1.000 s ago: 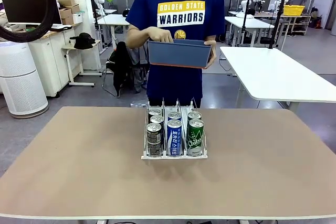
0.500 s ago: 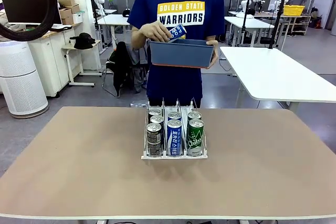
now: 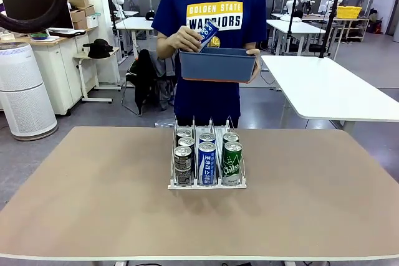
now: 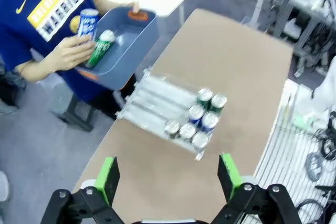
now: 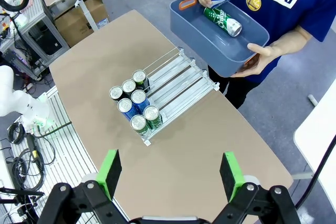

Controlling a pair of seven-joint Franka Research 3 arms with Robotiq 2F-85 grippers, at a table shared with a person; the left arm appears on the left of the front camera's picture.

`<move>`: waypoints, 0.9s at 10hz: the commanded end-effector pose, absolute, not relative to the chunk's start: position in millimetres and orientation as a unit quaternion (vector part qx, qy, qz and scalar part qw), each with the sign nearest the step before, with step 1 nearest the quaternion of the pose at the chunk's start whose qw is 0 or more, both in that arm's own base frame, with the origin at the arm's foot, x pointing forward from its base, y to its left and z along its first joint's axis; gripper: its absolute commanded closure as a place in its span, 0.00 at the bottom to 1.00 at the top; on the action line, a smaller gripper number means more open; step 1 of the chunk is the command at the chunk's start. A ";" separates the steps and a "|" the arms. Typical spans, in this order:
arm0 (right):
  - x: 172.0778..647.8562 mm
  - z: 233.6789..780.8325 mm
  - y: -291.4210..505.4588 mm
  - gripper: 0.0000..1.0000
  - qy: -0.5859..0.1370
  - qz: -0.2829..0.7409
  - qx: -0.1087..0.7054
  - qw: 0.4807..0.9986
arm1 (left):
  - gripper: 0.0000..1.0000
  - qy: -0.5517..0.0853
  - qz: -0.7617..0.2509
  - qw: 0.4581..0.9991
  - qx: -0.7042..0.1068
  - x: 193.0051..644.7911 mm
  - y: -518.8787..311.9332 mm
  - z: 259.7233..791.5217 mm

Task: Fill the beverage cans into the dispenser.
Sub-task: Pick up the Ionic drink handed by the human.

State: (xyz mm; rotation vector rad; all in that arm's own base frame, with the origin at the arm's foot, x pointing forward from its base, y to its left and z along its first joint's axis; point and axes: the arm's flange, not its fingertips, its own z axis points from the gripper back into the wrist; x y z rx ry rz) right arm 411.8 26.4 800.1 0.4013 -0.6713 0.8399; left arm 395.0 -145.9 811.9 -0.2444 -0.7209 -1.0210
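With left tool (image 4: 168, 177) and right tool (image 5: 170, 174) released overhead, the person's blue can (image 3: 209, 32), held above the bin (image 3: 218, 68) beyond the dispenser (image 3: 206, 185) mid-surface, could jam crosswise if fed in tilted

White-and-clear wire-divided rack dispenser (image 3: 206, 185): left lane dark grey slim metal cans (image 3: 182, 165), middle lane blue cans with white lettering (image 3: 207, 162), right lane green cans with white script (image 3: 232, 162); tops silver. Under dispenser: tan matte table (image 3: 93, 185). Beyond dispenser: blue-grey plastic bin (image 3: 217, 66), orange trim; navy shirt (image 3: 187, 10), yellow-white lettering.
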 end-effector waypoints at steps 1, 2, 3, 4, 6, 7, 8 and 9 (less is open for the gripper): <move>411.0 800.4 26.7 0.00 -0.318 0.398 0.190 0.839 | 0.00 -0.345 -0.469 0.800 -0.148 392.5 -145.5 815.0; 411.0 800.4 26.7 0.00 -0.318 0.398 0.190 0.839 | 0.00 -0.345 -0.469 0.800 -0.148 392.5 -145.5 815.0; 411.0 800.4 26.7 0.00 -0.318 0.398 0.190 0.839 | 0.00 -0.345 -0.469 0.800 -0.148 392.5 -145.5 815.0; 411.0 800.4 26.7 0.00 -0.318 0.398 0.190 0.839 | 0.00 -0.345 -0.469 0.800 -0.148 392.5 -145.5 815.0; 411.0 800.4 26.7 0.00 -0.318 0.398 0.190 0.839 | 0.00 -0.345 -0.469 0.800 -0.148 392.5 -145.5 815.0; 411.0 800.4 26.7 0.00 -0.318 0.398 0.190 0.839 | 0.00 -0.345 -0.469 0.800 -0.148 392.5 -145.5 815.0; 411.0 800.4 26.7 0.00 -0.318 0.398 0.190 0.839 | 0.00 -0.345 -0.469 0.800 -0.148 392.5 -145.5 815.0; 411.0 800.4 26.7 0.00 -0.318 0.398 0.190 0.839 | 0.00 -0.345 -0.469 0.800 -0.148 392.5 -145.5 815.0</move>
